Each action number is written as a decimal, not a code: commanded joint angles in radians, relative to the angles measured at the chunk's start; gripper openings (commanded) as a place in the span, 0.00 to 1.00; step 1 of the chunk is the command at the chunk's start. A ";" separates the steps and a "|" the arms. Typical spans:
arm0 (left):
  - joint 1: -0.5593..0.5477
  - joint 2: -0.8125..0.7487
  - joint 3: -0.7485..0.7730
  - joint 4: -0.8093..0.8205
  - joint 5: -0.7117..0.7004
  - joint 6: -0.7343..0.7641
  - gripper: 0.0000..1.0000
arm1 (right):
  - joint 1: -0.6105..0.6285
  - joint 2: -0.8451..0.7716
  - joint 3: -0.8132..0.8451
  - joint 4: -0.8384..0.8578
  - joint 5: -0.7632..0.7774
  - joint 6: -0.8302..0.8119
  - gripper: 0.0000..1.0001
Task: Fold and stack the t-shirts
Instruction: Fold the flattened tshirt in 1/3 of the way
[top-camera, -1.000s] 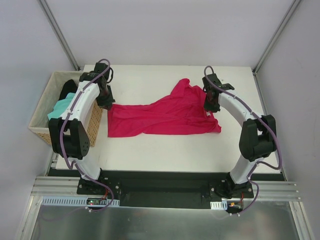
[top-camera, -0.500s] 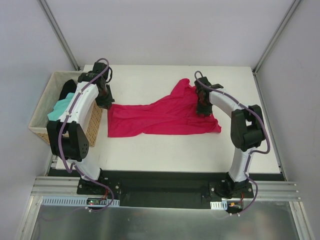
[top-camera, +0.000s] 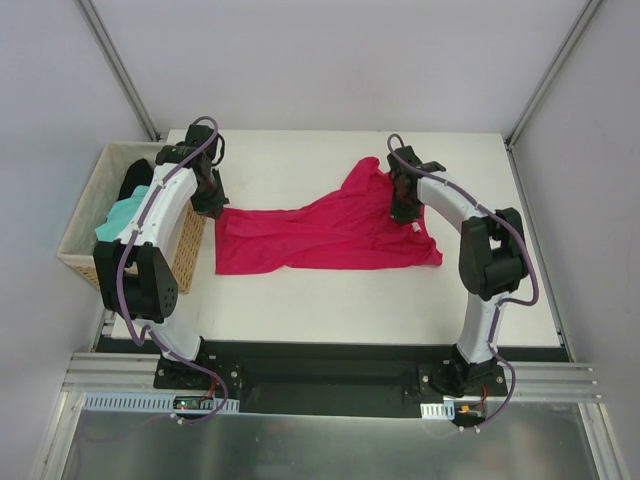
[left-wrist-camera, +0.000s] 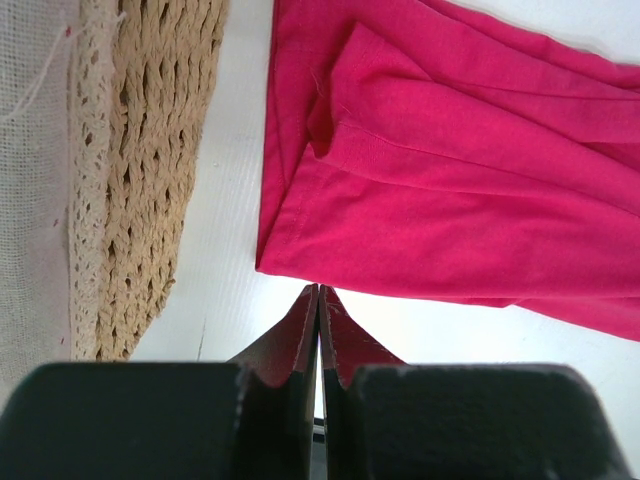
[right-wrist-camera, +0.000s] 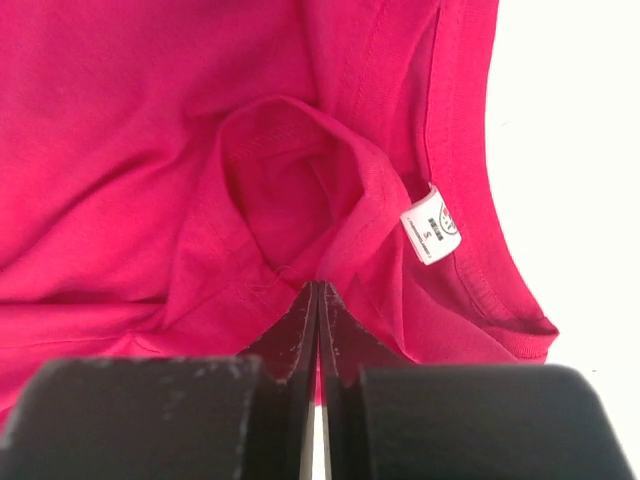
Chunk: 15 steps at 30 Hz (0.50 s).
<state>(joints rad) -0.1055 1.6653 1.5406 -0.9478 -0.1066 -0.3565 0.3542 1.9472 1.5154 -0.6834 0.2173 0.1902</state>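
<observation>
Roughly mid-table lies the crimson t-shirt (top-camera: 320, 235), soft jersey spread w/ rumpled folds, one part bunched toward the far side. Right gripper (right-wrist-camera: 319, 288) has its jaws pressed together on a raised fold at the ribbed collar, beside a small white label (right-wrist-camera: 432, 236). Left gripper (left-wrist-camera: 318, 292) is closed, tips just off the hem corner, high above bare white table (top-camera: 300, 300). Tan woven wicker basket (left-wrist-camera: 150, 150) stands close at left, holding mint-green t-shirt (top-camera: 120, 215) and black t-shirt (top-camera: 133, 180).
</observation>
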 joint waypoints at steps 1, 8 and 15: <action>-0.007 -0.032 0.023 -0.025 -0.011 -0.016 0.00 | 0.002 0.015 0.080 -0.028 0.005 -0.021 0.01; -0.008 -0.042 0.013 -0.031 -0.016 -0.015 0.00 | 0.000 0.065 0.163 -0.044 -0.004 -0.044 0.01; -0.007 -0.067 -0.013 -0.036 -0.033 -0.015 0.00 | 0.000 0.143 0.244 -0.059 -0.022 -0.066 0.01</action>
<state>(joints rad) -0.1055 1.6535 1.5394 -0.9508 -0.1135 -0.3565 0.3542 2.0499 1.6913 -0.7048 0.2134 0.1539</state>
